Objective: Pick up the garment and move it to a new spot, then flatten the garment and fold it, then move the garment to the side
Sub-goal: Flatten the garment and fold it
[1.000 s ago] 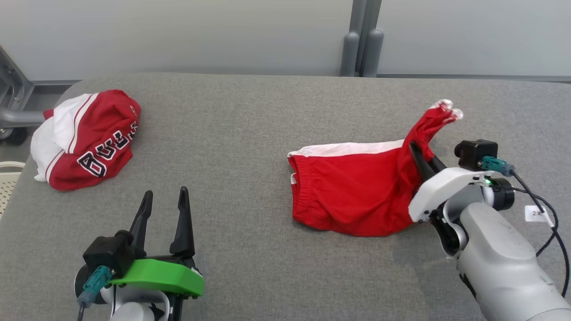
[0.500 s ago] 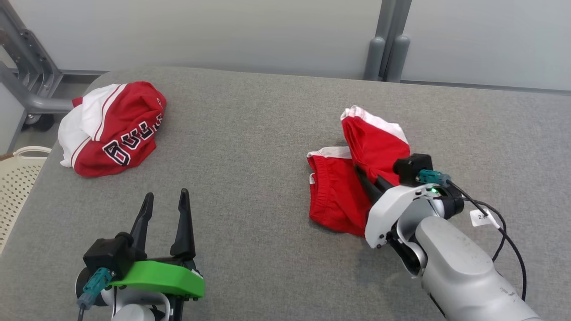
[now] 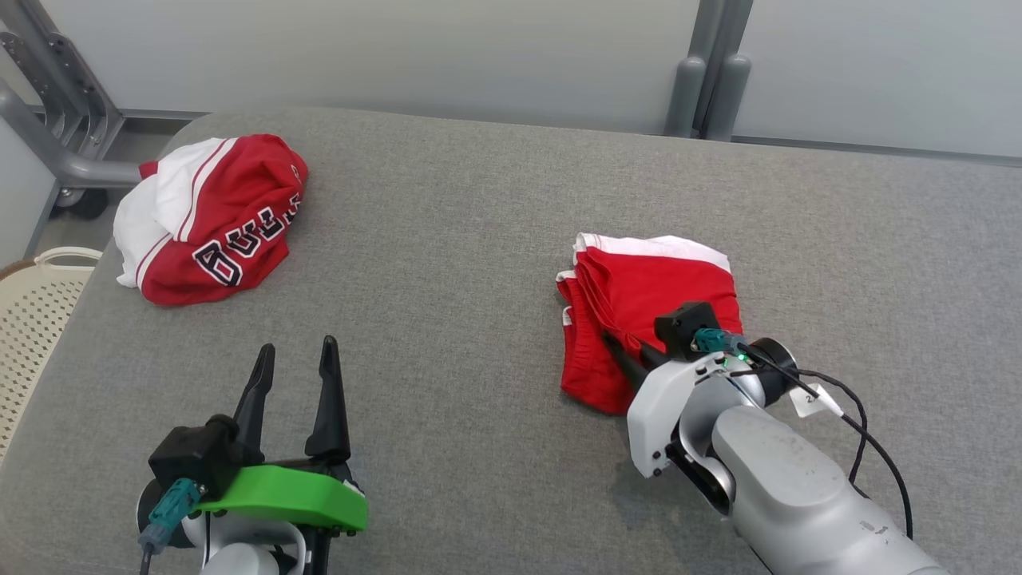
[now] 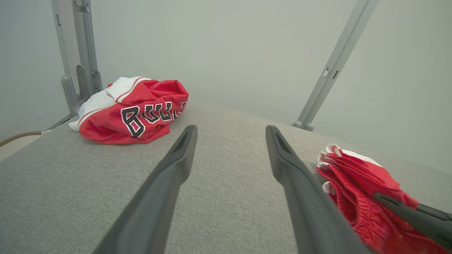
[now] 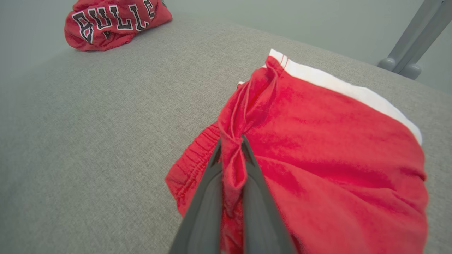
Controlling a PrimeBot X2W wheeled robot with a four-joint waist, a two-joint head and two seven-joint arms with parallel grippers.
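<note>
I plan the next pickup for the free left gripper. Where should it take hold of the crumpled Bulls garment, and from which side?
Probably the raised red fold atop the Bulls garment, coming from above with the open left gripper: the bundle is heaped, and that ridge stands clear of the grey table.

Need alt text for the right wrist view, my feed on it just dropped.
The right fingers are shut on a bunched edge of the red shorts. The shorts lie folded on the grey table, with a white stripe along their far side. A crumpled red jersey sits farther off at top left.
</note>
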